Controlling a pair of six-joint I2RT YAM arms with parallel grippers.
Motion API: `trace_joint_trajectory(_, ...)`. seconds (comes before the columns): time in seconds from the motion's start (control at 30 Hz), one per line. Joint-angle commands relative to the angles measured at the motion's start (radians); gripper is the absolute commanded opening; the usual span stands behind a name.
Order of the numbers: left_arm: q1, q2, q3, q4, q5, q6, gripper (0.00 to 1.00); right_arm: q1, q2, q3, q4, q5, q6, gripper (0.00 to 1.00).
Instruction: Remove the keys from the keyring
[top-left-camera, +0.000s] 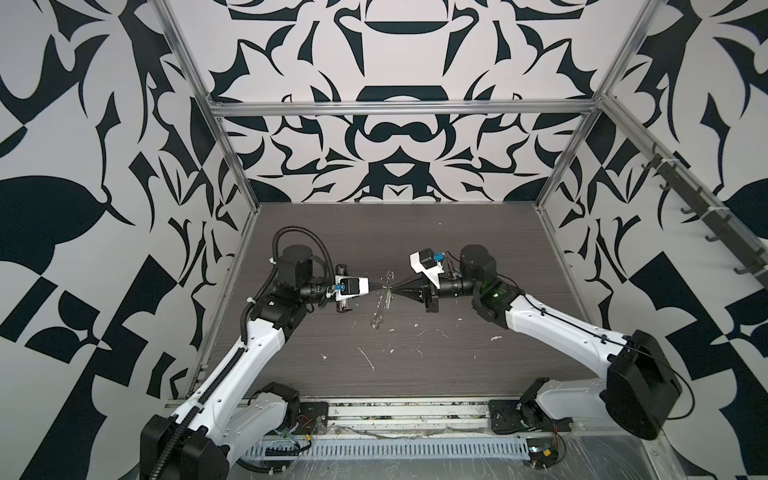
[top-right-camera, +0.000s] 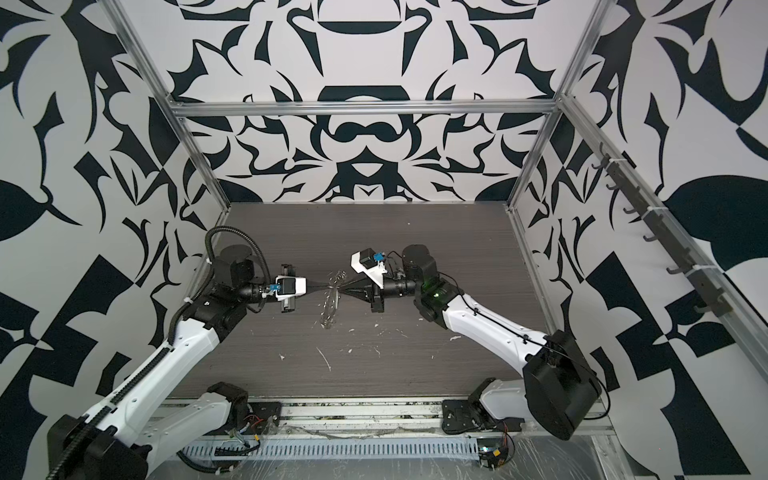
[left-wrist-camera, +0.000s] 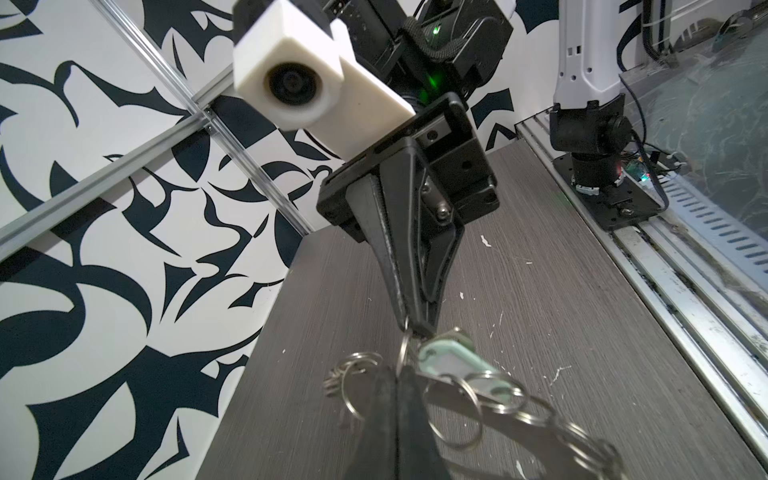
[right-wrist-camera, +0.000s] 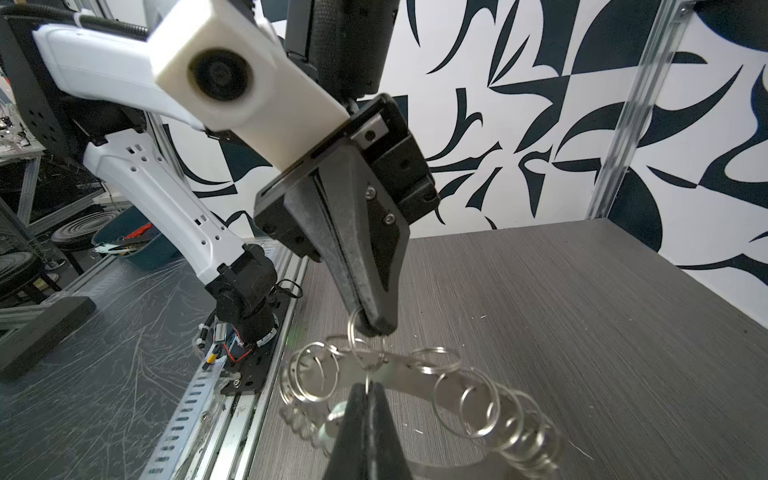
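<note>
Step in hand: 2-arm pinch to part keys (left-wrist-camera: 449, 365) from keyring (right-wrist-camera: 399, 372); keys not yet off. Keyring held on edge at table (top-left-camera: 457, 249) centre, between arms. Left gripper (right-wrist-camera: 374, 326) fingers clamped on keyring rim; right gripper (left-wrist-camera: 417, 326) fingers pinching split ring (left-wrist-camera: 404, 347) beside white tag. Next move likely calls for: left steady; right twists ring off; slip risk.

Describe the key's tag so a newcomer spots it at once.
Over the middle of the dark table, left hand and right hand meet tip to tip on the grey keyring. The tag sits against that ring, right by the right hand's tips. It is the only pale oval plastic piece; its neighbours are all thin silver split rings.
</note>
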Motion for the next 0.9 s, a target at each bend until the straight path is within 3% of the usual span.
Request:
trace_joint_trajectory(0.0, 0.009, -0.016, 0.066, -0.042, -0.054, -0.025, 0.0, 0.008, -0.036, 0.024, -0.023, 0.002, -0.023, 0.0)
trace_joint_trajectory(0.5, -0.006, -0.015, 0.105, -0.049, -0.192, -0.225, 0.0, 0.015, -0.044, 0.044, 0.039, 0.026, -0.019, 0.0)
trace_joint_trajectory(0.87, -0.016, 0.027, 0.177, -0.136, -0.253, -0.323, 0.0, 0.035, -0.05, 0.062, 0.024, 0.033, -0.105, 0.0)
